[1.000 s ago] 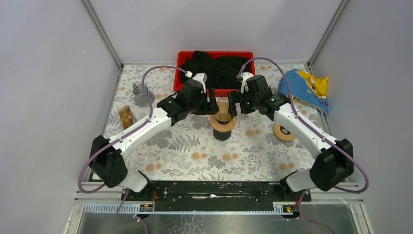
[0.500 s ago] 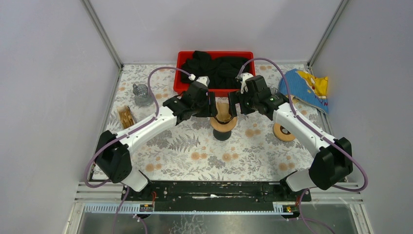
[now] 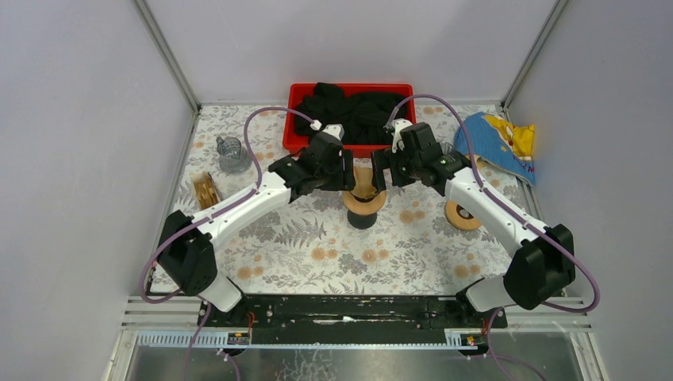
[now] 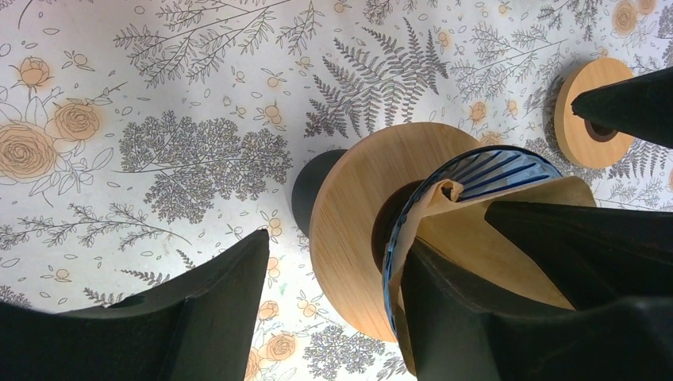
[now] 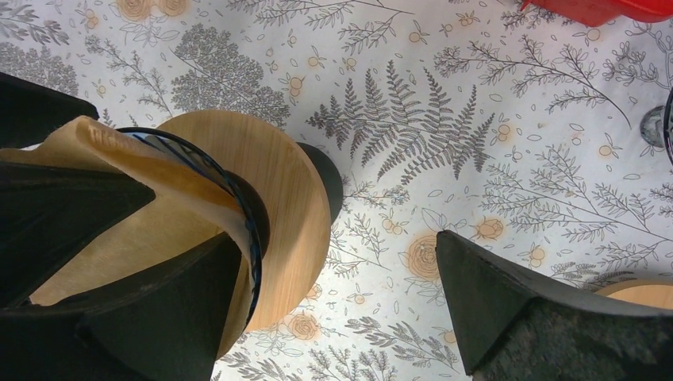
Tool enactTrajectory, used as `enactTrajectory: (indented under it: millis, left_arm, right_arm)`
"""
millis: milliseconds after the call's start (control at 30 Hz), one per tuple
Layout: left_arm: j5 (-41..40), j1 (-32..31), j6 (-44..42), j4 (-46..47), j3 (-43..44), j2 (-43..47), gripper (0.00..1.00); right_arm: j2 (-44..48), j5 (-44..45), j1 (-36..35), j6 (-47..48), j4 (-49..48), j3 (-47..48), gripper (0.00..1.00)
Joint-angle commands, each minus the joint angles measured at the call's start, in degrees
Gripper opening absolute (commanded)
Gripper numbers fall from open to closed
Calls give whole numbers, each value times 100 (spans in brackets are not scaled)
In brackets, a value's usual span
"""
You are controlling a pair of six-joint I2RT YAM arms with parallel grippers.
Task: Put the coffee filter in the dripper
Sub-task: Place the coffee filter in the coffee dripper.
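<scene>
The dripper is a blue ribbed glass cone in a round wooden collar on a black base. The brown paper coffee filter sits inside the cone, its edge standing above the rim. My left gripper is open and straddles the rim from the left. One of its fingers is inside the filter, the other outside, apart from the collar. From the right, my open right gripper straddles the rim the same way.
A red bin of black cloth stands just behind the dripper. A glass cup and a wooden piece are at the left. At the right lie a second wooden collar and a blue and yellow bag.
My left arm has moved slightly down at the dripper, and its jaws have narrowed a little. The right arm and the dripper have stayed in place.
</scene>
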State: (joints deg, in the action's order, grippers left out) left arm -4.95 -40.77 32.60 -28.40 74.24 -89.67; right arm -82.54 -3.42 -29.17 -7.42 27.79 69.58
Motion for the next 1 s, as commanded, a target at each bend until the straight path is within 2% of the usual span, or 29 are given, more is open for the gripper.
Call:
enactTrajectory:
  millis: [0,967]
  left_arm:
    - [-136,-27,-96,-130,144,217,68]
    - [-92,-112,-70,-122,202,39,69]
  right_arm:
    - [318,-174,19,-39,-136,262,99]
    - [695,-284,25,-182,-564,-75,99]
